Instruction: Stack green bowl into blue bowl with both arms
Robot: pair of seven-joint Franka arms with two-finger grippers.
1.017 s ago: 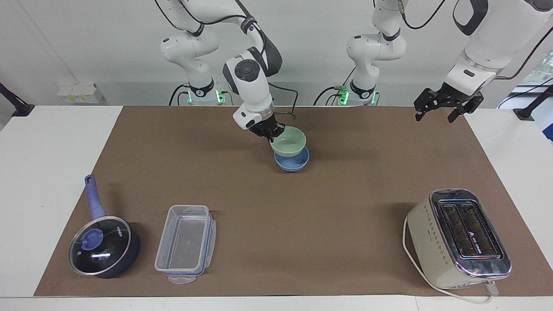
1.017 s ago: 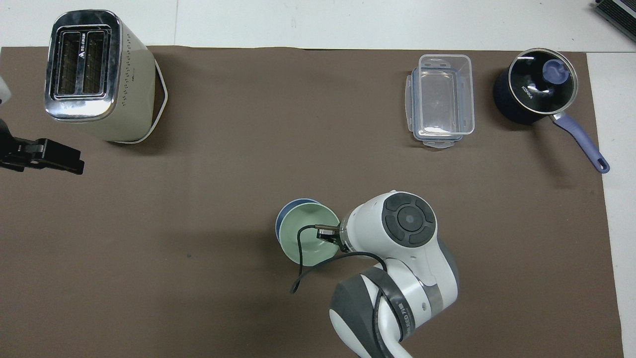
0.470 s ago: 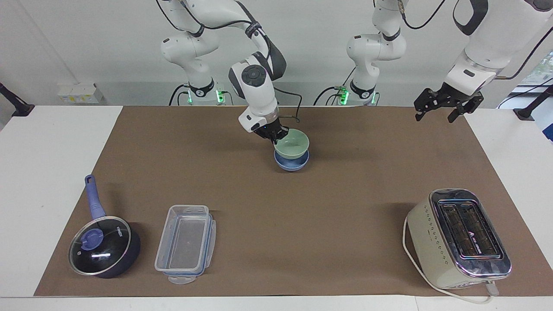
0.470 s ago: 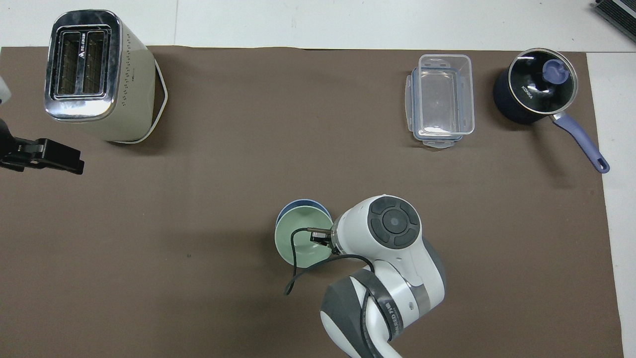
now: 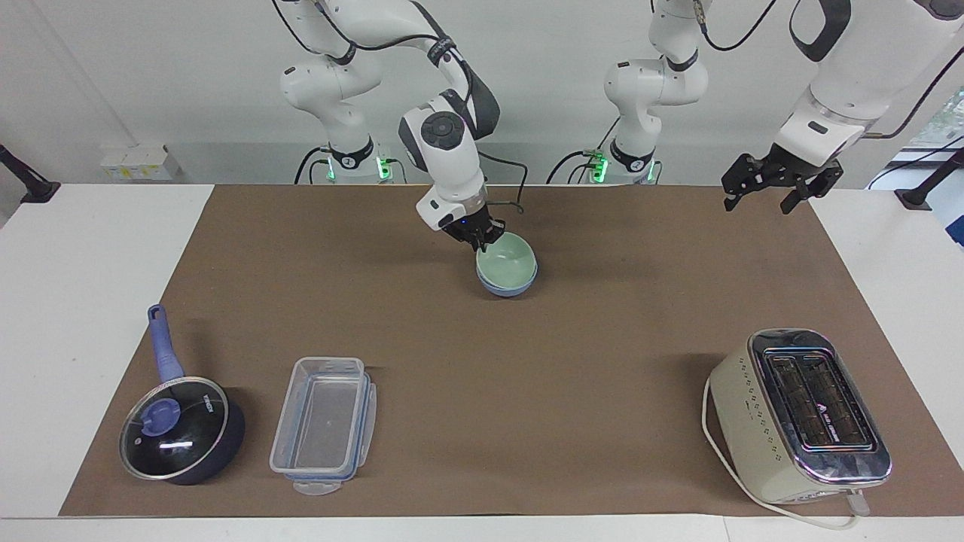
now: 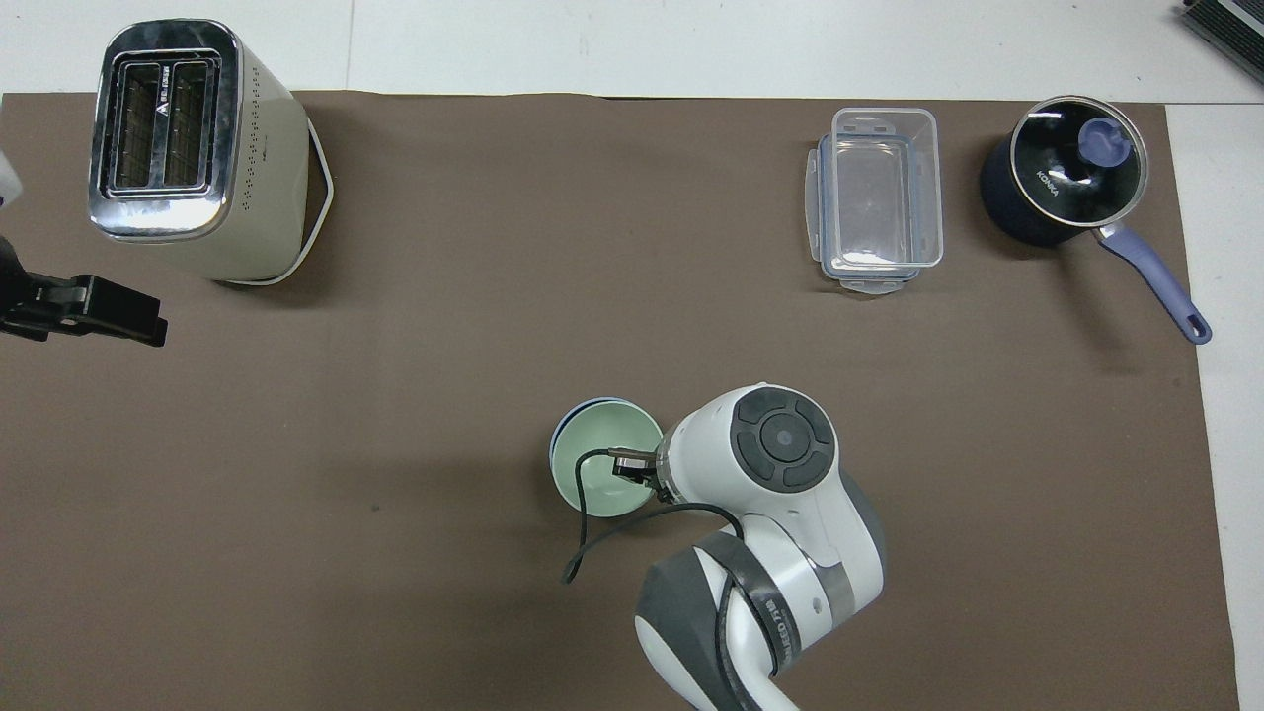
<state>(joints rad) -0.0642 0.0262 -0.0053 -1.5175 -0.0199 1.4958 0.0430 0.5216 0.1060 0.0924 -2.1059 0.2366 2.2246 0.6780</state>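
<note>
The green bowl (image 5: 509, 264) sits nested in the blue bowl (image 5: 508, 290) on the brown mat, near the robots at the middle of the table. Only a thin blue edge shows around it in the overhead view (image 6: 573, 413). My right gripper (image 5: 482, 241) is opening on the green bowl's rim at the side nearest the robots; in the overhead view the green bowl (image 6: 600, 464) lies partly under the wrist and the gripper (image 6: 630, 464). My left gripper (image 5: 759, 199) waits open and empty in the air over the mat's edge at the left arm's end, and it also shows in the overhead view (image 6: 138, 321).
A cream toaster (image 5: 798, 414) stands far from the robots at the left arm's end. A clear plastic container (image 5: 325, 423) and a lidded dark saucepan (image 5: 181, 429) with a blue handle lie far from the robots at the right arm's end.
My right gripper has lowered the green bowl from just above the blue bowl down into it, and it now sits level inside. The left arm has not moved.
</note>
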